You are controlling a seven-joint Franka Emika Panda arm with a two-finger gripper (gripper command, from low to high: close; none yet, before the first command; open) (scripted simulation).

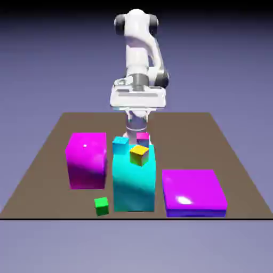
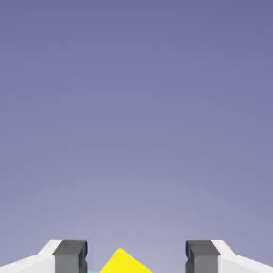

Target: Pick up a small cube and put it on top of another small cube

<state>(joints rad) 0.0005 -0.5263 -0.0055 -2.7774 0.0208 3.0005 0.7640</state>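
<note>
The gripper (image 2: pixel 136 261) stands open and empty in the hand view, its two grey fingertips (image 2: pixel 70 256) well apart at the bottom edge, with only a yellow corner poking up between them and blank backdrop above. In the exterior view the hand is held high in front of the robot's base, its fingers showing above the small cubes. That yellow corner belongs to the small yellow cube (image 1: pixel 139 155), which rests tilted near the top of the tall cyan block; a small cyan cube (image 1: pixel 120 145) and a small magenta cube (image 1: pixel 142 139) sit just beside it toward the back. The small green cube (image 1: pixel 101 206) — the piece to be lifted — lies on the brown table (image 1: pixel 42 160) near the front edge, just beside the tall cyan block's lower corner on the exterior view's left, well apart from the hand. It looks rigid, light and flat-faced, so it should take a pinch across two opposite side faces at mid-height; being tiny, it would likely slip or twist if caught on its corners — and the tall block close by leaves little room on that side. By count: four small cubes, one each of green, yellow, cyan and magenta; three big blocks, namely the tall cyan one, a magenta block (image 1: pixel 86 160) and a flat purple slab (image 1: pixel 193 192).
</note>
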